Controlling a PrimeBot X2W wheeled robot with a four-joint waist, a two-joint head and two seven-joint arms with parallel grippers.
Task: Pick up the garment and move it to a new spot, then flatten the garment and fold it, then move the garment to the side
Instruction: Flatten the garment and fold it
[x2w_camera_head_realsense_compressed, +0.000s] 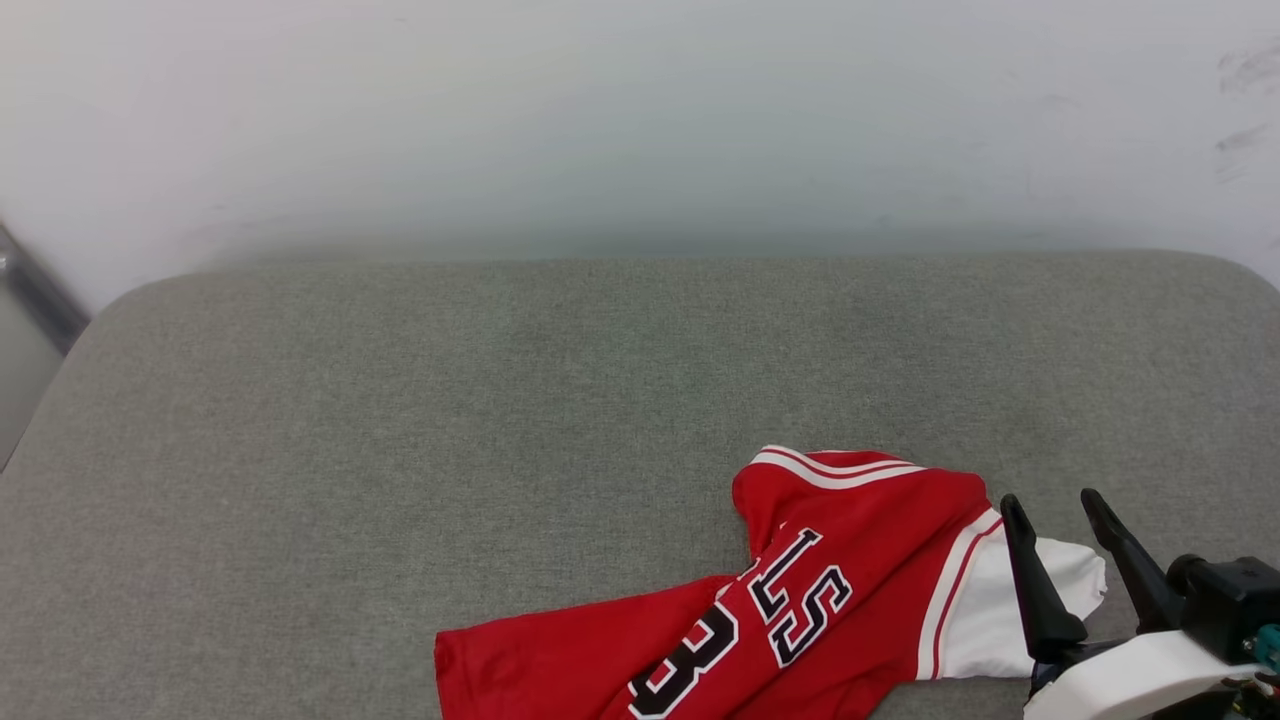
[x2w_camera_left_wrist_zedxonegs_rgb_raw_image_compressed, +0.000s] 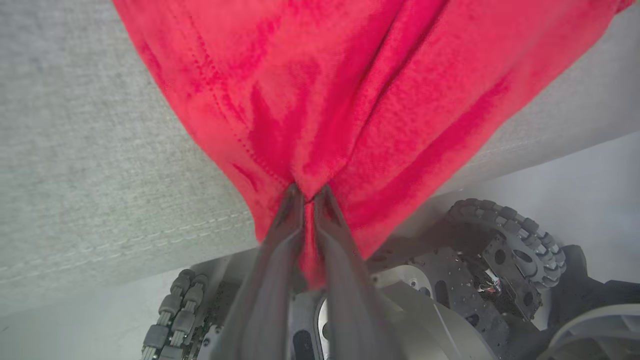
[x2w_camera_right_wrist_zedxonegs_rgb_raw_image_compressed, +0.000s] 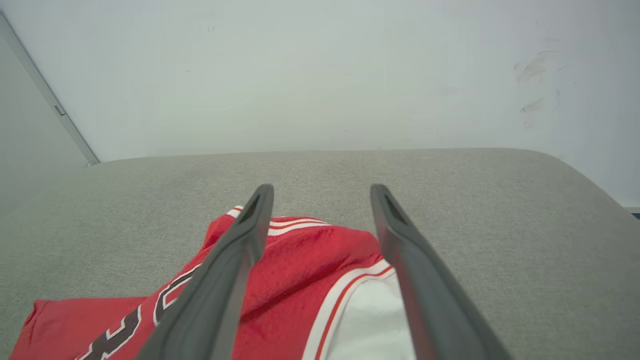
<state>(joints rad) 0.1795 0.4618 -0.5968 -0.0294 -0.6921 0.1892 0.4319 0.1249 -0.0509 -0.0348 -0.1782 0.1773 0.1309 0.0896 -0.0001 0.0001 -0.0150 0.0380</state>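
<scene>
Nearest: my left gripper clamped tight on garment, red fold, just past cushion front edge. Right gripper spread wide, empty, over white sleeve. Garment bunched near-right on cushion. Risk I judged: single thin pinch could slip, shirt dragging and twisting toward bare far side.

**Red, White and Black on Grey**

The garment is red, with a white sleeve at 3 o'clock, red-and-white striped trim at 12 o'clock, and a black, white-outlined "3" and letters toward 7 o'clock. The cushion under it is flecked grey; the wall is off-white. The right gripper is black-fingered.
</scene>
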